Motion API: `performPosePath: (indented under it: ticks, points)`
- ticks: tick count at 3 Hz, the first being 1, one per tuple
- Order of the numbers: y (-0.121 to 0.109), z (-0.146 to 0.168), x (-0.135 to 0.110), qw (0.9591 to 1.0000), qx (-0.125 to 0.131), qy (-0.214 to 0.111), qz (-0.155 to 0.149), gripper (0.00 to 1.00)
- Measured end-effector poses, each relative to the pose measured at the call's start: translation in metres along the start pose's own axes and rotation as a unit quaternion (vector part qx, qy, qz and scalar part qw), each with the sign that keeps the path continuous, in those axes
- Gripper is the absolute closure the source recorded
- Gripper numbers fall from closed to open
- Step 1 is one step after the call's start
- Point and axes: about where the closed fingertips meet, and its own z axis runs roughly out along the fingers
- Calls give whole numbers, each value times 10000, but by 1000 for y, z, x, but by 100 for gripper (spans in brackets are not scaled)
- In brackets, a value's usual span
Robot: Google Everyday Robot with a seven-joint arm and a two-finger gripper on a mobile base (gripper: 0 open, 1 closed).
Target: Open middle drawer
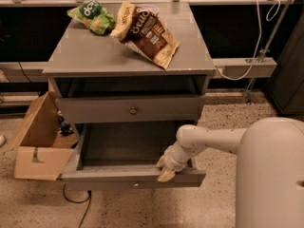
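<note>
showing middle drawer [109,178] pulled out, tool [166,170] at its front edge

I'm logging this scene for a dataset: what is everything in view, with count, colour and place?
cabinet: one, grey, centre of view
green snack bag: one, green, back left of the cabinet top
chip bag: one, brown and tan, middle of the cabinet top
closed drawer: one, grey with a round knob, upper front
open drawer: one, grey, pulled out below the closed one
cardboard box: one, brown, on the floor left of the cabinet
white cable: one, hanging at back right
black cable: one, on the floor under the open drawer
robot arm: one, white, reaching in from the right
gripper: one, yellowish, at the open drawer's front edge
</note>
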Motion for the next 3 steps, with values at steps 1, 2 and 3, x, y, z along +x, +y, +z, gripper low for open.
performPosePath:
  ticks: [1, 2, 3]
  points:
    - [0, -1, 0, 10000, 0, 0, 0, 73]
    - [0, -1, 0, 10000, 0, 0, 0, 50]
    - [1, -15, 5, 9993, 156, -330, -64, 27]
